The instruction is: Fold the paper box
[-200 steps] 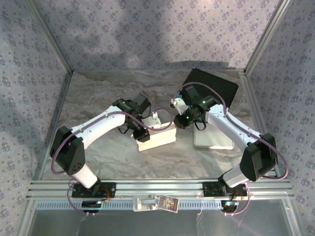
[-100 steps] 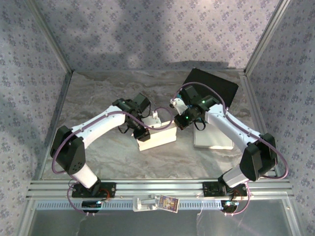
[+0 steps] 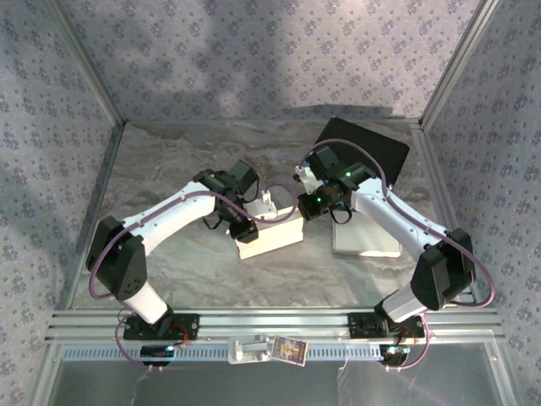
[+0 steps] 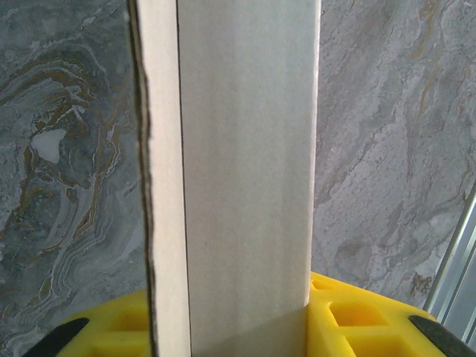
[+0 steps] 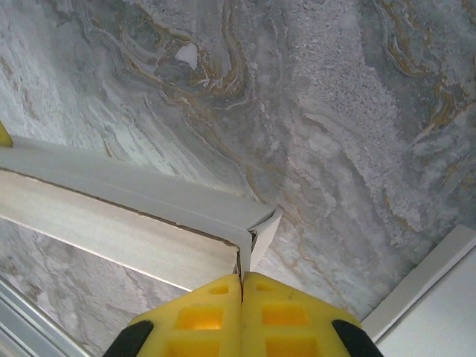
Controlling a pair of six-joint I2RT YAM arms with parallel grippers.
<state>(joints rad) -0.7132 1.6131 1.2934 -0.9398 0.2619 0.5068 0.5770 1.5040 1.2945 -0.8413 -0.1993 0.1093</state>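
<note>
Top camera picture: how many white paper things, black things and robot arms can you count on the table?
White paper things: 2, the paper box in the middle and a flat white piece to its right
Black things: 1, a flat black board at the back
Robot arms: 2, the left arm and the right arm
Total: 5

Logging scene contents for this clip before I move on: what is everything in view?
paper box: one, white, table centre, partly folded
flat panel: one, white, right of the paper box
black sheet: one, black, back right of the table
printed card: one, multicoloured, on the near rail
table: one, grey marbled, under everything
left gripper: one, yellow pads, part open around a wall of the paper box
right gripper: one, yellow pads, shut, tips at the box's corner flap
</note>
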